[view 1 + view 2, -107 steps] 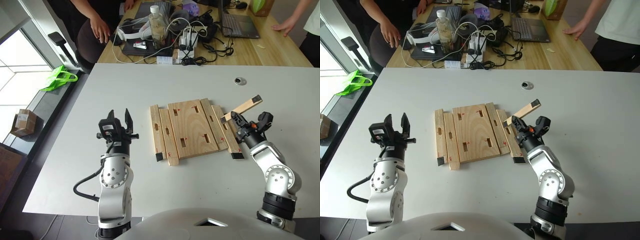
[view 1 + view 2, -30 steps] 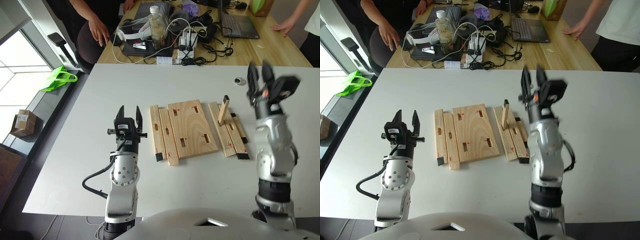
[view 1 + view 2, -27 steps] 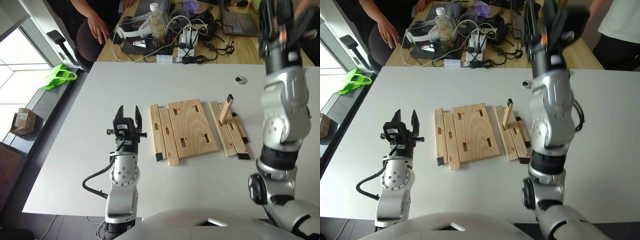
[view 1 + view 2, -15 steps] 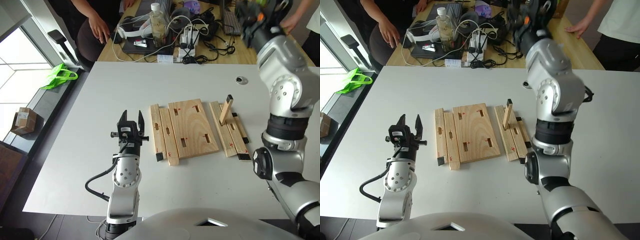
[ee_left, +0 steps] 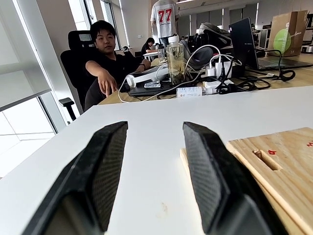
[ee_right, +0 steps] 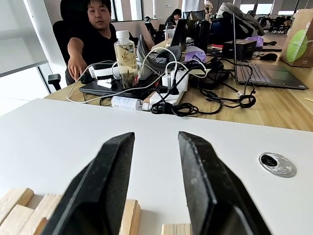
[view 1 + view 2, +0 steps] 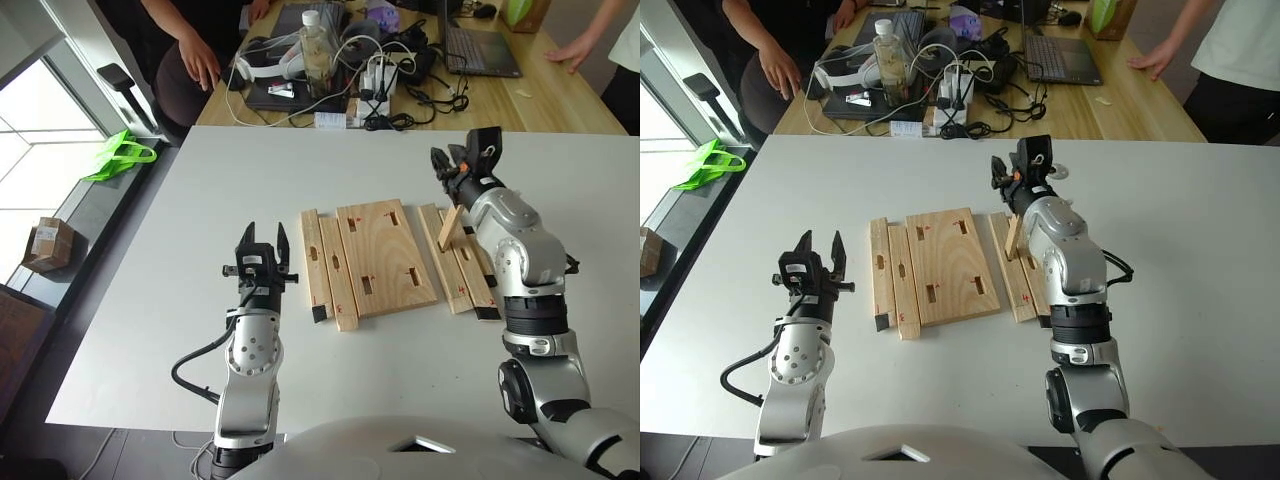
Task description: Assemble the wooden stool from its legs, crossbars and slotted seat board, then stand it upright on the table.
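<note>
Left eye view: slotted seat board lies flat; left fingers, right fingers spread.

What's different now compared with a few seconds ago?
The right tool let go of the wooden stick, now standing nearly upright on the slats; its arm swung high, then came back down near the stick's top. The left tool edged toward the seat board, which stayed put.
</note>
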